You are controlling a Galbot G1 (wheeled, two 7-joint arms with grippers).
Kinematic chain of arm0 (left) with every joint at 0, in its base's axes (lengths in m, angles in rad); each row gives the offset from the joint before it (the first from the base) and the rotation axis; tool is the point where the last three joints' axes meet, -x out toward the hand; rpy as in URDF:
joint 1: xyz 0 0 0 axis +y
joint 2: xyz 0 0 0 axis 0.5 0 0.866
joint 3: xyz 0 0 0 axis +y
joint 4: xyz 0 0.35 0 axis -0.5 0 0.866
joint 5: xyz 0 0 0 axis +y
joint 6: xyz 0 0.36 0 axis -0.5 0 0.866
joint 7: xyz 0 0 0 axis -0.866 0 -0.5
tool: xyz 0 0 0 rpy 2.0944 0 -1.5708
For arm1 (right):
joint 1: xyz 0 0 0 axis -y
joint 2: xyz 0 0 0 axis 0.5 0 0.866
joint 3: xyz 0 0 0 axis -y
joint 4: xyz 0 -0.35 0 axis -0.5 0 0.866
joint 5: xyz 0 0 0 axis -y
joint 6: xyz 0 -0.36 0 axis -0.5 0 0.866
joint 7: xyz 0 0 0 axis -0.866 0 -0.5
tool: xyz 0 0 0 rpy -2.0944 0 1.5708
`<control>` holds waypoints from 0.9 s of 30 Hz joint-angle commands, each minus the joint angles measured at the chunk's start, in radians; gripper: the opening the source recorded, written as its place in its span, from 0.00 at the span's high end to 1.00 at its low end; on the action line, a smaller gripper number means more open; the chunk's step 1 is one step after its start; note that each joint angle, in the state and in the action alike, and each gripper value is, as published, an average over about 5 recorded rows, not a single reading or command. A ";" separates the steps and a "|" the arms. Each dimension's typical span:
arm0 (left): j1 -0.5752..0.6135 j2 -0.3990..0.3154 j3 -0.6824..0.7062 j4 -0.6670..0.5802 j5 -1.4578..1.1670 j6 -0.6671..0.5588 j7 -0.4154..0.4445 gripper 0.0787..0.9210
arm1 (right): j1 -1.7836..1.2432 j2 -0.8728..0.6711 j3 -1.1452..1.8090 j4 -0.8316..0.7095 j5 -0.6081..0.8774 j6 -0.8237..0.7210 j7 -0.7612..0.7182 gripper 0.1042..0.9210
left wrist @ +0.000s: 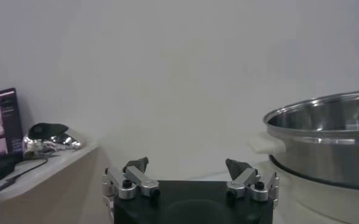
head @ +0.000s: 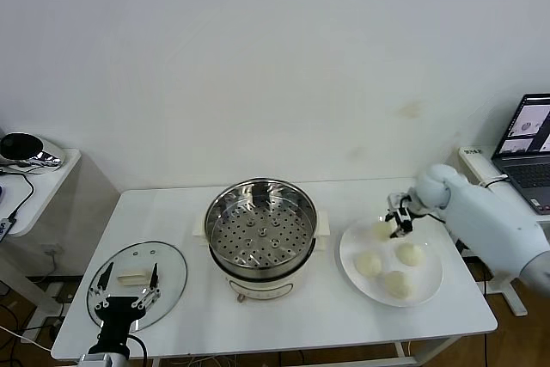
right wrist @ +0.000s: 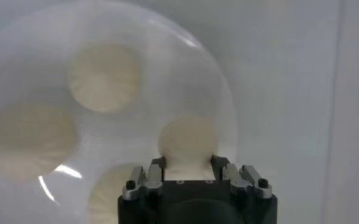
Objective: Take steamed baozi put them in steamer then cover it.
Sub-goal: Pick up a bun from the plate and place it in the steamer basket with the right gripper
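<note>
right pincer (head: 398, 219): low over the far edge of the white plate (head: 430, 288), fingers (right wrist: 157, 165) set on either side of one steamed baozi (right wrist: 188, 142); they flank it closely, and the wrist view shows them clamped on it. that bun sits at the plate's far-left part.

steamed baozi, remaining three: one (head: 369, 264) on the plate's left part, one (head: 409, 253) toward the right, one (head: 396, 283) nearest the robot. all pale cream, round, resting on the plate, close together.

steamer (head: 260, 238): shiny steel pot on a cream base, at the middle of the surface (head: 344, 315), just left of the plate. perforated tray visible inside; uncovered.

cover (head: 137, 284): clear glass lid with a cream handle, lying flat on the surface at the left, apart from the steamer.

left pincer (head: 126, 284): at the near-left edge, over the cover, fingers (left wrist: 136, 165) spread wide apart, holding nothing.

surroundings: laptop (head: 528, 150) on a side stand at far right; a shiny dark-topped object (head: 27, 149) on a small side shelf at far left; plain white wall behind.
</note>
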 commanded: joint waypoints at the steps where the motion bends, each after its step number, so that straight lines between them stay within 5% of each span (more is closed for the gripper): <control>1: 0.001 0.007 0.004 -0.003 -0.065 0.008 0.005 0.12 | 0.209 -0.063 -0.115 0.144 0.179 -0.012 -0.004 0.52; 16: 0.014 0.011 -0.005 -0.036 -0.101 -0.005 0.008 0.12 | 0.588 0.259 -0.444 0.232 0.482 0.065 0.049 0.51; 27: 0.020 0.002 -0.041 -0.068 -0.096 -0.012 0.007 0.12 | 0.461 0.524 -0.535 0.072 0.177 0.292 0.106 0.51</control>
